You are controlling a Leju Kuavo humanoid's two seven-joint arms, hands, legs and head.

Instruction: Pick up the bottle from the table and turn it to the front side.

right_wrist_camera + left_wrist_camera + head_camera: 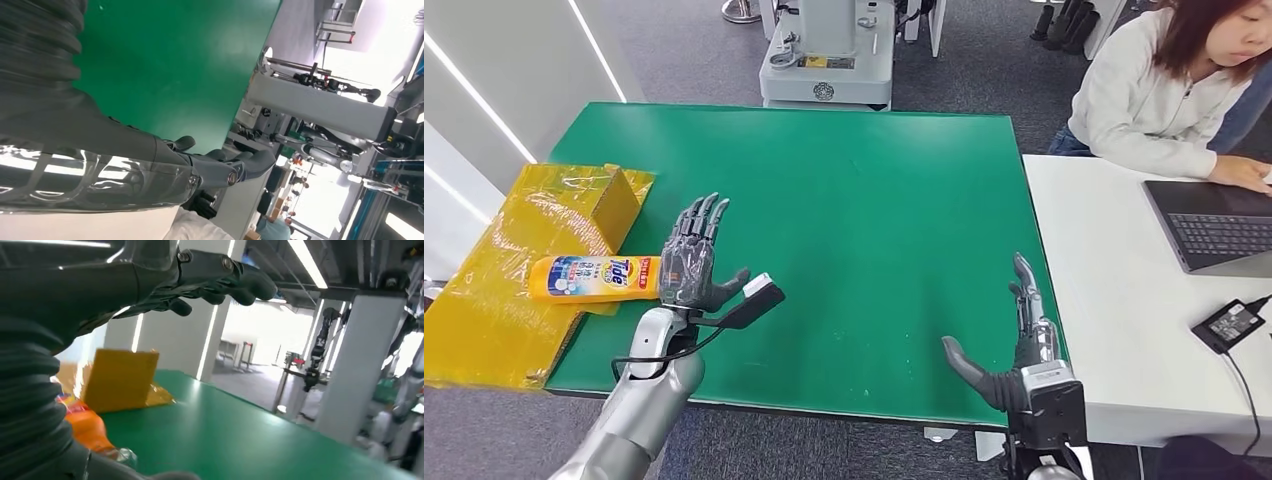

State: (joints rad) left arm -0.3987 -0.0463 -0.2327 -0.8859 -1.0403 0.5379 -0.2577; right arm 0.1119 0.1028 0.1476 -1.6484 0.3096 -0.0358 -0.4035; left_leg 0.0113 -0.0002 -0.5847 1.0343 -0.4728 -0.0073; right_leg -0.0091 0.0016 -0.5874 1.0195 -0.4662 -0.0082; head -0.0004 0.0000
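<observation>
An orange Tide bottle (594,278) lies on its side at the left edge of the green table (864,210), label up, resting partly on yellow wrapping. My left hand (692,258) hovers at the bottle's right end and hides that end; its fingers are spread and straight, gripping nothing. From the left wrist the orange bottle (89,430) shows just under the palm, with the fingers (220,277) stretched out above the table. My right hand (1014,345) stands open near the table's front right corner, thumb out, holding nothing.
A yellow plastic-wrapped box (574,205) and its sheet hang over the table's left edge. A white desk (1104,300) adjoins on the right with a laptop (1219,225) and a power adapter (1229,322); a person (1169,85) sits there. A grey machine (829,60) stands behind.
</observation>
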